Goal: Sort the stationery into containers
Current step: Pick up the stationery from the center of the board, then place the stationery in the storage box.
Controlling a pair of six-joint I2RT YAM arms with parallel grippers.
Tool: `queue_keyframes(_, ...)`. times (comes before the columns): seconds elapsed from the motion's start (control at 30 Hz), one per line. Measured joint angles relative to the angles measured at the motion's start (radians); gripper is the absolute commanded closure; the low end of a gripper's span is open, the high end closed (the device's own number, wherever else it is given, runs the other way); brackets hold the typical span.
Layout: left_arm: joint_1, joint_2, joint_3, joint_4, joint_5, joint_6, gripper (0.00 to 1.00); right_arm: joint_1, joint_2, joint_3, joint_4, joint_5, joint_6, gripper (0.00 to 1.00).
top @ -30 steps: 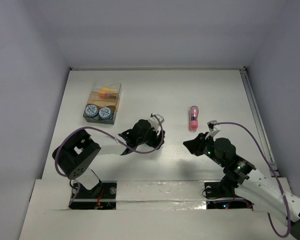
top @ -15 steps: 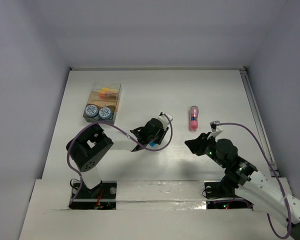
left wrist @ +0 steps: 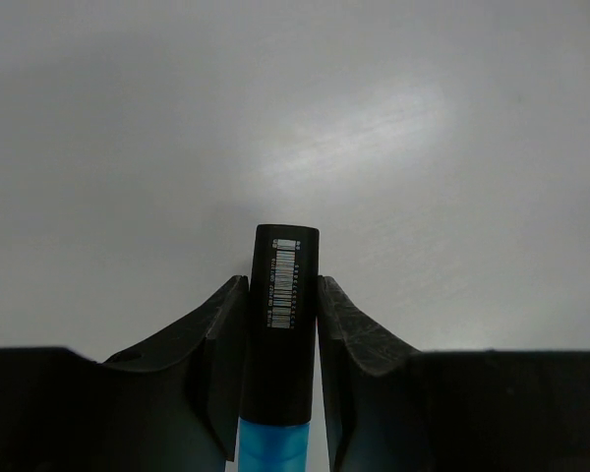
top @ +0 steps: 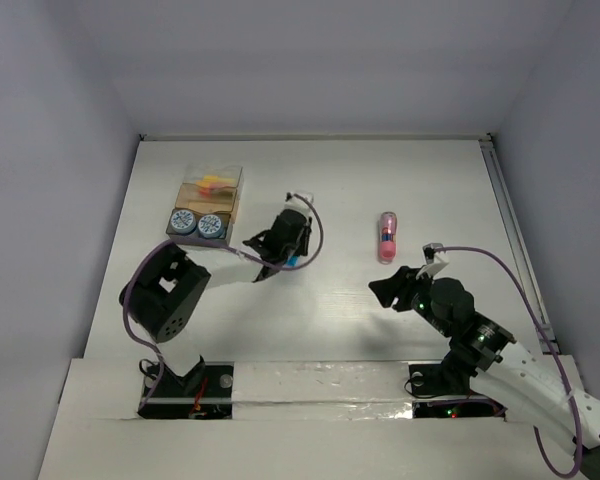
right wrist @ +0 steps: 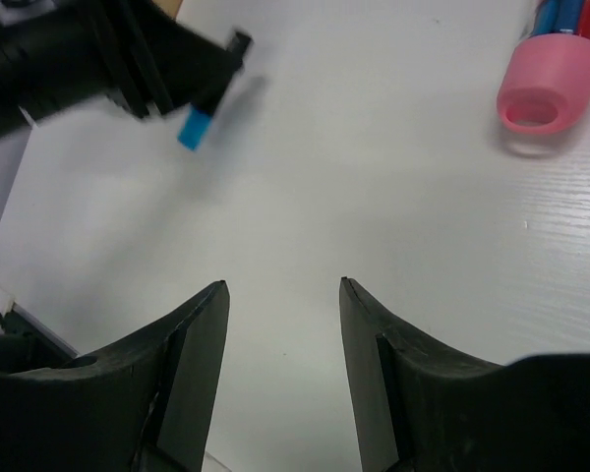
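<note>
My left gripper [top: 283, 245] is shut on the blue-and-black marker [top: 293, 262], held above the table just right of the containers. The left wrist view shows the marker's black end [left wrist: 284, 295] sticking out between the fingers [left wrist: 223, 334]. The dark grey box [top: 197, 236] holds two blue-and-white tubs [top: 182, 220]. Behind it are the tan-brown box [top: 195, 194] and the clear box [top: 227, 176], which holds orange, yellow and pink markers [top: 212, 183]. The pink tube [top: 387, 238] lies on the table at centre right. My right gripper [top: 385, 292] is open and empty just short of the tube [right wrist: 551, 84].
The right wrist view shows the left gripper [right wrist: 128, 49] carrying the marker's blue end [right wrist: 194, 128] at top left. White walls close the table at the back and on both sides.
My left gripper has swung up and to the left with the blue-and-black marker, closer to the boxes. The right arm has barely moved.
</note>
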State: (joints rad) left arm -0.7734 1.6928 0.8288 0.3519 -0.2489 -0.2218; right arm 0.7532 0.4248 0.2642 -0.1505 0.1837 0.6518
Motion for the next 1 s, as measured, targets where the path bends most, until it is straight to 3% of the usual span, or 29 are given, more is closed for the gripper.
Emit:
queue_keyframes(0.27,0.354,-0.073,0.138,0.151,0.097,-0.212,1.0,0.0,0.019,-0.005,-0.002,-0.009,-0.001,0.45)
queue_keyframes(0.43,0.539,0.003,0.229,0.2,0.101,-0.324,1.0,0.0,0.018,-0.024,0.021,-0.03,-0.007,0.44)
queue_keyframes(1.0,0.616,0.332,0.497,0.175,-0.069,-0.32,1.0,0.0,0.107,-0.063,0.191,-0.117,-0.061,0.46)
